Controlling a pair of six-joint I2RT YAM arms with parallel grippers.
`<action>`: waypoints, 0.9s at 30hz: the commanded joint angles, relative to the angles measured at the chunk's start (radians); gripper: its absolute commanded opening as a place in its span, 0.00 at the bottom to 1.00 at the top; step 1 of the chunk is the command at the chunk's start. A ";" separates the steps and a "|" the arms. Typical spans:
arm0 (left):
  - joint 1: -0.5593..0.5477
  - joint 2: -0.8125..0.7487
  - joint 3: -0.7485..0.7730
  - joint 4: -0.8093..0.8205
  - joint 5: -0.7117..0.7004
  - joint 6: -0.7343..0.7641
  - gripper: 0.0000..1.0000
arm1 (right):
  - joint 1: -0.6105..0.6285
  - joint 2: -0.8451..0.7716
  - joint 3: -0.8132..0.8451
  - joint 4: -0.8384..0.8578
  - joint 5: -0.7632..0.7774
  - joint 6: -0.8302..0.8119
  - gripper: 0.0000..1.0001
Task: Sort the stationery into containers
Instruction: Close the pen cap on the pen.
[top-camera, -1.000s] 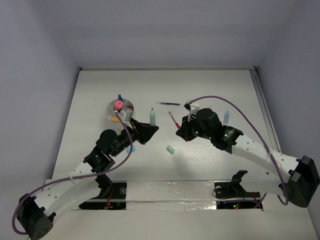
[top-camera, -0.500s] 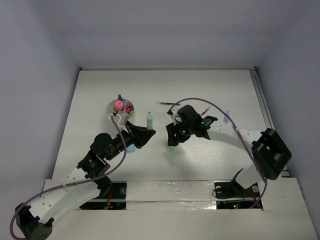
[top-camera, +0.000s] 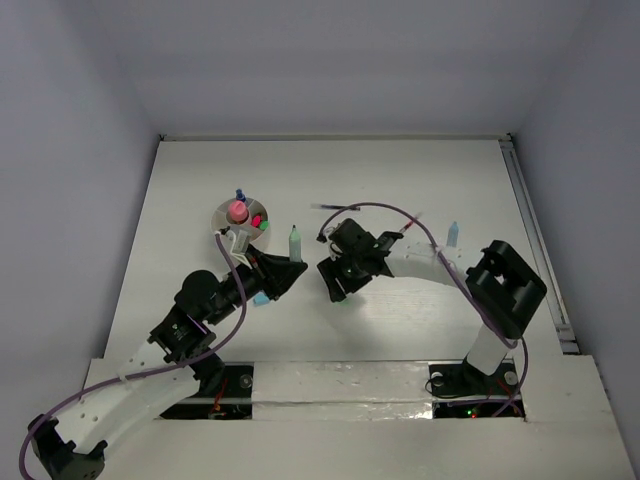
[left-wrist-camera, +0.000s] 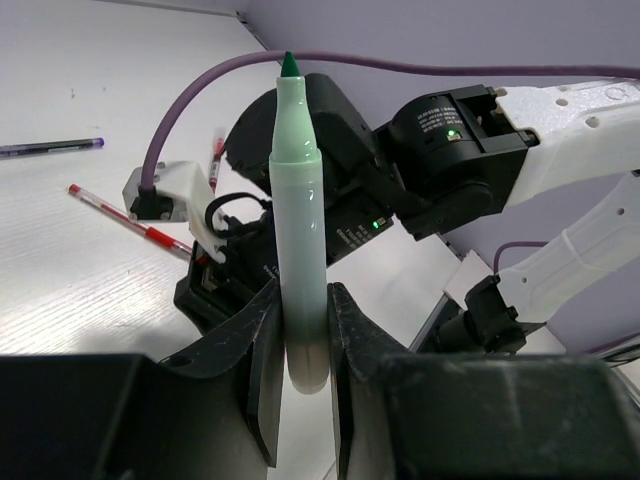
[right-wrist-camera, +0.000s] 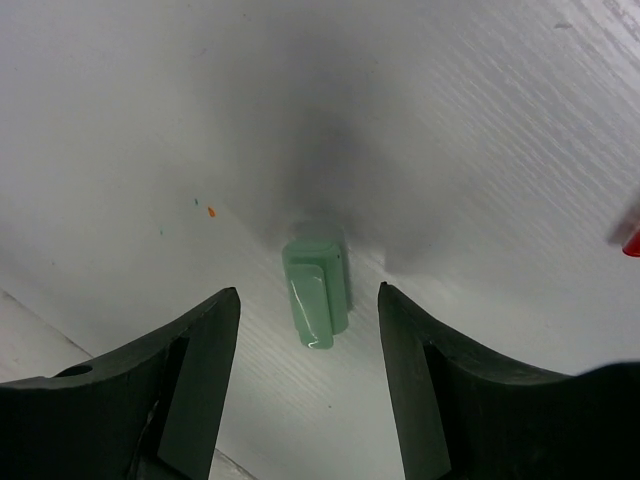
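Finding: no text, label, brand, number or sign can be read in any view.

- The green marker (left-wrist-camera: 303, 290) shows a plain barrel to the left wrist camera, with no print legible.
- The red pen (left-wrist-camera: 130, 222) and the dark pen (left-wrist-camera: 50, 147) lie on the surface (left-wrist-camera: 60, 270). Both are too small for any marking to be made out.
- The mint marker cap shows unmarked faces in the right wrist view.
- The right arm housing (left-wrist-camera: 440, 170) carries a lit green dot, which is not a character.
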 joint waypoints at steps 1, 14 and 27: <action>0.005 -0.009 0.033 0.031 -0.002 -0.006 0.00 | 0.025 0.035 0.056 -0.035 0.070 -0.004 0.64; 0.005 0.004 0.027 0.034 0.003 -0.012 0.00 | 0.043 0.117 0.074 -0.061 0.205 0.008 0.47; 0.005 0.017 -0.012 0.089 0.027 -0.055 0.00 | 0.043 -0.017 0.065 0.012 0.289 0.055 0.09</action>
